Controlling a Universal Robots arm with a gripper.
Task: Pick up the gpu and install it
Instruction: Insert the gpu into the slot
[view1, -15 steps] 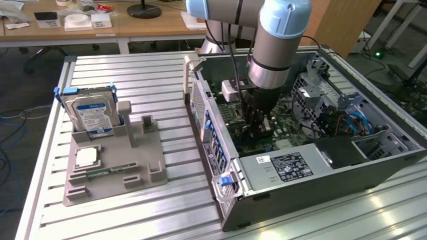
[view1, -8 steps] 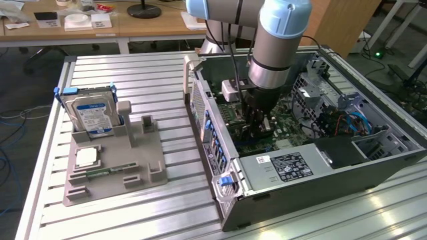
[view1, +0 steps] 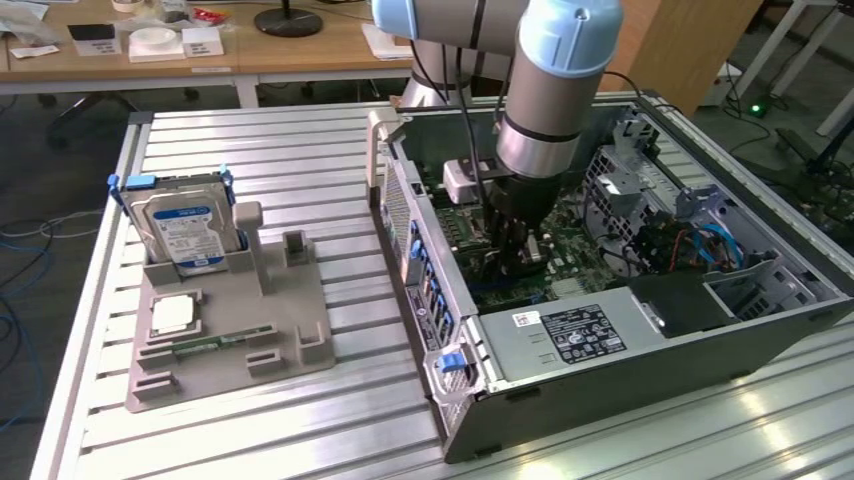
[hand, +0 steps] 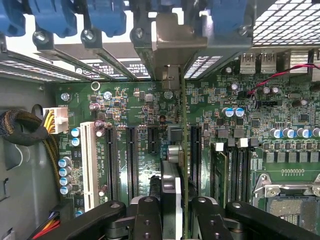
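Ribbed, shiny aluminium table (view1: 320, 440), matt grey plastic holder tray (view1: 254, 345), dull sheet-metal computer case (view1: 641, 375), green glossy gpu (hand: 183, 150) board edge.

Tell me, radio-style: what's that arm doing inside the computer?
Gripper shut on gpu, card edge-on over motherboard slots. Inside open computer case. Nothing blocking seen.
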